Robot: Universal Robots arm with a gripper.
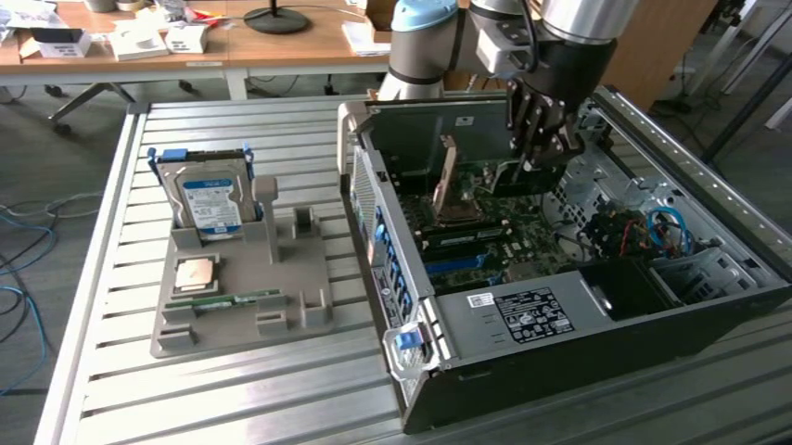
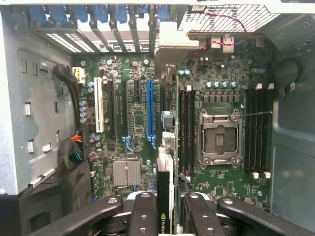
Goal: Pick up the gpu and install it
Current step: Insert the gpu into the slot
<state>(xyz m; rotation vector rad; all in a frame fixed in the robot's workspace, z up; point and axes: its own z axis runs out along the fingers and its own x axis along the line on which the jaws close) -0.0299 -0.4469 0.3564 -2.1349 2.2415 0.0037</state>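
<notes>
- Hand (image 2: 167,219): pressed in on the gpu (image 2: 165,191). One dark finger lies on each flat face of the card, which runs edge-on between the fingers (image 2: 142,216).
- Gpu, position: held above the motherboard (image 2: 138,120) inside the open computer case (image 1: 557,389). Its thin edge runs between the long blue slot (image 2: 150,110) and the memory slots (image 2: 186,132) that flank the processor socket (image 2: 219,137). Whether its lower edge touches a slot cannot be told.
- Gpu, handling (judged): a light, stiff board that will not sag in the grip. It is fragile at its soldered parts and along its contact edge. The flat faces give the pads a fair hold, though a smooth face could slip if the card were pushed hard against a tight slot.
- Gpu, where to hold (judged): across the two faces near the upper edge, as here. This keeps the contact edge free and the card upright, and a hold away from the middle of its length would let it tilt.
- Arm, exterior view: the hand (image 1: 544,153) hangs down into the case over the board.
- Surroundings: the case stands on a slatted metal counter (image 1: 248,408). Toward the exterior view's left, well apart from the hand, a grey holder (image 1: 297,320) carries a blue-labelled hard drive (image 1: 210,199) standing upright and a narrow green memory stick (image 1: 229,299) lying flat.
</notes>
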